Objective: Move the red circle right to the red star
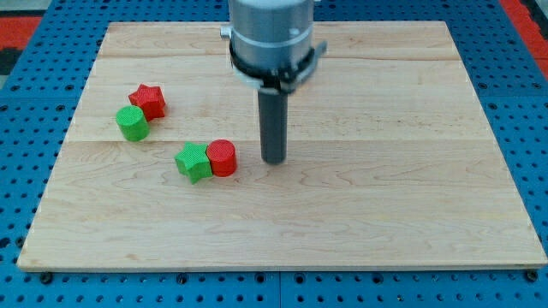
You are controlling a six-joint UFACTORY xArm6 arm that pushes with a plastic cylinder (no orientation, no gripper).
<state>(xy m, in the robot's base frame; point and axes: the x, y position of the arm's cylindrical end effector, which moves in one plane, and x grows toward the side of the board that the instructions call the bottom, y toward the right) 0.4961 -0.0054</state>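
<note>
Two red blocks (pixel 147 100), two green (pixel 193 162)

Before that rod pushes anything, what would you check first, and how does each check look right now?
1. Red circle block in sight: ok.
2. Red star block in sight, toward the view's upper left: ok.
3. My tip apart from the red circle, just to its right in the view: ok.
4. Green star block clear of the red circle: not ok, they touch.
5. Green round block clear of the red star: not ok, it sits against the star.
6. Landing spot on the wooden board right of the red star: ok.
</note>
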